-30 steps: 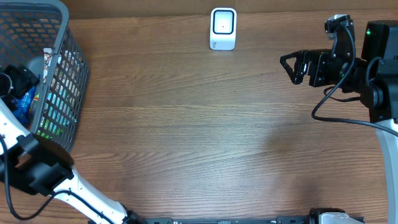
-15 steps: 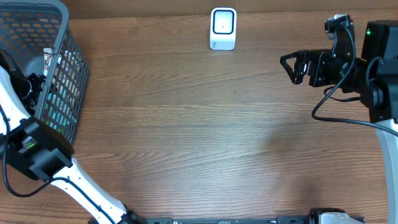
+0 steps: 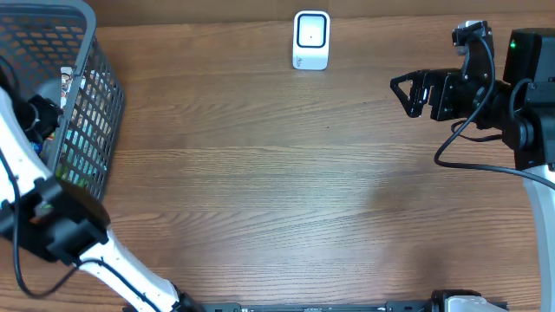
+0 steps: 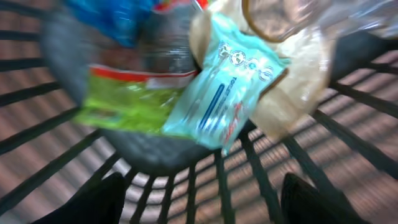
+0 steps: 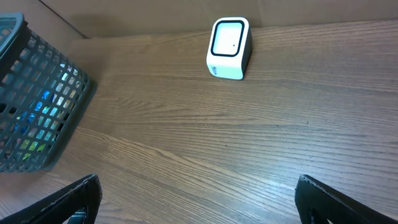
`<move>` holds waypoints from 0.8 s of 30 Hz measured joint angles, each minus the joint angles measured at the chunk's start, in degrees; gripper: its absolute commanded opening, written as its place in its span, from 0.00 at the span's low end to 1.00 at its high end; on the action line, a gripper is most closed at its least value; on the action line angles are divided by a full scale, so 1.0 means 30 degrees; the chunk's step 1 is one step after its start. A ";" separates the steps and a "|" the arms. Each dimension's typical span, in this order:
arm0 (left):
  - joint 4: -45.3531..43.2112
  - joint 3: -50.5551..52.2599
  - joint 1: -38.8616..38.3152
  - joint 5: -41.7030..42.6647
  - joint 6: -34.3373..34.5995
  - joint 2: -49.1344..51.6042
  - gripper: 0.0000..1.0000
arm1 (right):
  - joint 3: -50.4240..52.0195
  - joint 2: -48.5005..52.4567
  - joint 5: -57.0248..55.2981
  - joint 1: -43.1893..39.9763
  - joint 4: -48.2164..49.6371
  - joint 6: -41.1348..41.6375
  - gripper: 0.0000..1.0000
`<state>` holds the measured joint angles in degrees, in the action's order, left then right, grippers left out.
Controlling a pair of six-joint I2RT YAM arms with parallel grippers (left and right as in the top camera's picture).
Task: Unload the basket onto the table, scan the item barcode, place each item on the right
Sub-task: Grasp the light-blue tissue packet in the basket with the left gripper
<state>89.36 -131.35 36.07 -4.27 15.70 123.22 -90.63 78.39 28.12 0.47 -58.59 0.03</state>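
Pale-blue packet [image 4: 227, 87] lies tilted in the bottom of the grey wire basket [image 3: 87, 95], seen blurred through the left wrist camera. Dark print runs along its length, but no barcode can be made out. Its left edge overlaps a green packet with a red-and-white strip [image 4: 124, 99], and its upper right corner rests on a beige, partly see-through bag [image 4: 298, 87]. A bright blue wrapper [image 4: 118, 15] shows at the top edge of that view.

The left fingers [image 4: 93, 202] hang above this pile inside the basket, spread apart with nothing between them, touching none of the packets. From overhead, the left arm [image 3: 17, 173] reaches over the basket's near rim at the far left edge of the desk [image 3: 277, 191].

The white barcode scanner [image 3: 311, 39] stands upright at the back middle of the desk, well apart from the basket, its dark-framed window facing forward.

The right fingers [image 5: 78, 194] are wide apart and hold nothing. They hover at the right side of the desk, pointing toward its middle, with the scanner and basket both in the right wrist camera's view.
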 measured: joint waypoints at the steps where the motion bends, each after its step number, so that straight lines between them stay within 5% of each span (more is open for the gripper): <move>1: 0.0182 0.0000 0.0000 -0.0138 0.0117 -0.0736 0.71 | 0.0000 0.0000 -0.0007 0.0000 0.0022 0.0000 1.00; 8: 0.1443 0.0000 0.0000 -0.1588 0.1290 -0.4809 0.68 | 0.0000 0.0000 -0.0007 0.0000 -0.0044 -0.0007 1.00; 18: 0.1224 0.0007 -0.0138 -0.3089 0.2164 -0.6229 0.60 | 0.0000 0.0000 0.0007 0.0000 -0.0066 -0.0007 1.00; 24: 0.0270 0.1923 -0.1974 -0.3993 0.2412 -0.9734 0.61 | 0.0000 0.0000 0.0000 0.0000 -0.0102 0.0007 1.00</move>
<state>90.17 -125.58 30.15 -16.25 22.94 94.02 -90.63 78.39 28.12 0.47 -58.89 0.05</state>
